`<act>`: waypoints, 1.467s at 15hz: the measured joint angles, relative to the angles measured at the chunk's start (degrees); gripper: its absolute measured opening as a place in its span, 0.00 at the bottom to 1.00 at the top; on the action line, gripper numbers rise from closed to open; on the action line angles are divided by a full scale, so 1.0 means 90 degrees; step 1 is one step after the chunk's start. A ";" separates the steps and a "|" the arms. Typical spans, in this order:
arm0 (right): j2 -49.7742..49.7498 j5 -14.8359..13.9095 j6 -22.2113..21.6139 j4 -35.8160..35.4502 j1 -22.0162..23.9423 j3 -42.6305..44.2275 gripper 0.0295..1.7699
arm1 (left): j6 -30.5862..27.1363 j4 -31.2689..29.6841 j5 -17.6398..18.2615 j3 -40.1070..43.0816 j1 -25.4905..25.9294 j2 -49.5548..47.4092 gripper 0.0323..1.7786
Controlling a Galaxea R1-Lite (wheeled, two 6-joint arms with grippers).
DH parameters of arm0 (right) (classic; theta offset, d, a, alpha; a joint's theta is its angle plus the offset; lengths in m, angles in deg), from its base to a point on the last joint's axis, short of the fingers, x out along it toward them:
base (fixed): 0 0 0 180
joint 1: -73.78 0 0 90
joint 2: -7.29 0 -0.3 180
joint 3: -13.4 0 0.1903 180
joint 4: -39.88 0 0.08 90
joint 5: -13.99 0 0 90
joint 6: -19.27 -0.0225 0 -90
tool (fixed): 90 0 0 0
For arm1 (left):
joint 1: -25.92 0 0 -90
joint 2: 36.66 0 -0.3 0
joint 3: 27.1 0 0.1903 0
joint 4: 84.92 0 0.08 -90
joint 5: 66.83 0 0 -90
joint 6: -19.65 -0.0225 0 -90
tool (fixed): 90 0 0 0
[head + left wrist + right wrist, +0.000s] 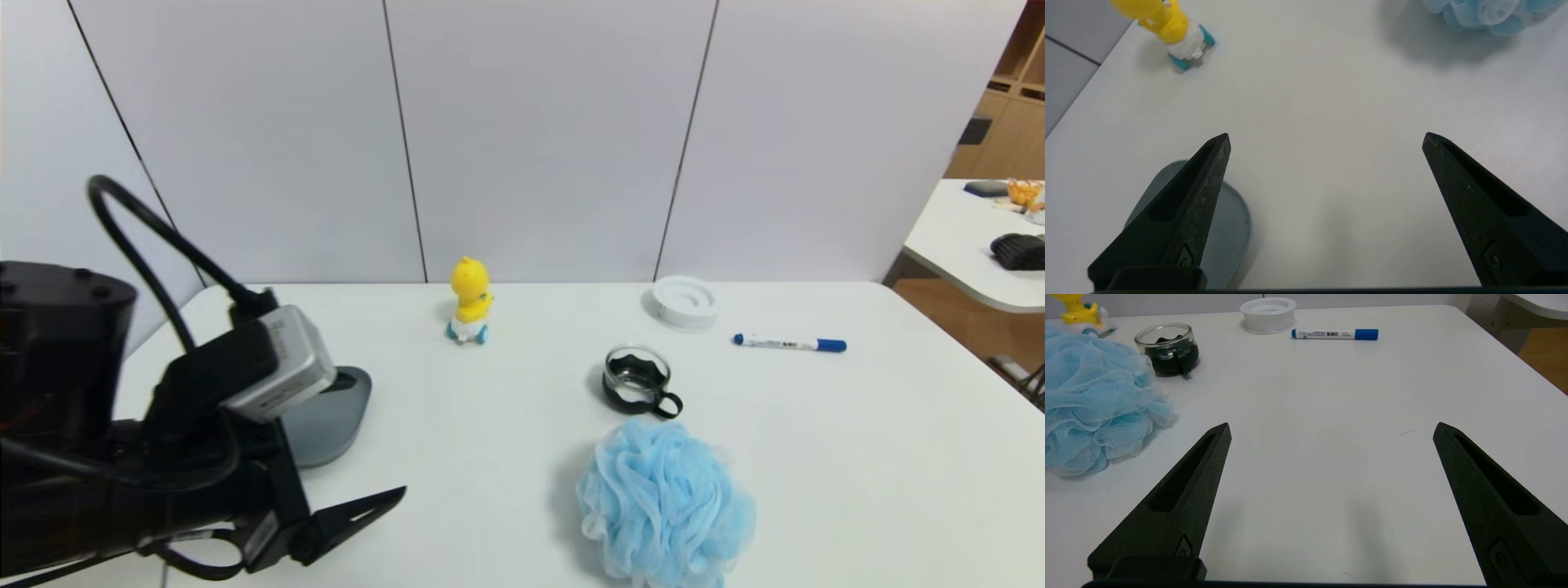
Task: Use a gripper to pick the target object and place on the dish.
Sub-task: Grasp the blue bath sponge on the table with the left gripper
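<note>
The left end effector (1326,136), fingers wide apart and empty, is reaching; next it must go to the blue pouf (665,506) by the desk's near edge.

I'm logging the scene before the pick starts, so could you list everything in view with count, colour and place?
bath pouf: one, light blue, near edge of the table, right of centre
dish: one, dark grey, left side of the table, partly hidden behind the left arm
duck toy: one, yellow on a white and teal base, far side near the wall
glass cup: one, clear with black handle, just behind the pouf
ring disc: one, white, far side, right of the duck
marker: one, white with blue cap, lying right of the ring disc
table: one, white
side table: one, white, far right
left pincer: one, black, open, above the table beside the dish
right pincer: one, black, open, over bare table right of the pouf
</note>
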 joint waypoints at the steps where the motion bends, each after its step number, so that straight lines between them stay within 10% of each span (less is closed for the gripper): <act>1: 0.0000 -0.0003 0.0000 0.0000 0.0000 0.0000 0.97 | 0.0039 -0.0008 -0.0001 -0.0236 -0.0261 0.0340 0.95; 9: 0.0000 0.0000 0.0003 0.0000 0.0000 0.0000 0.97 | 0.0596 -0.0027 -0.0014 -0.1887 -0.1634 0.2182 0.95; 22: 0.0000 -0.0003 0.0000 -0.0003 0.0003 0.0000 0.97 | 0.1127 -0.0545 -0.0007 -0.2788 -0.2350 0.3380 0.95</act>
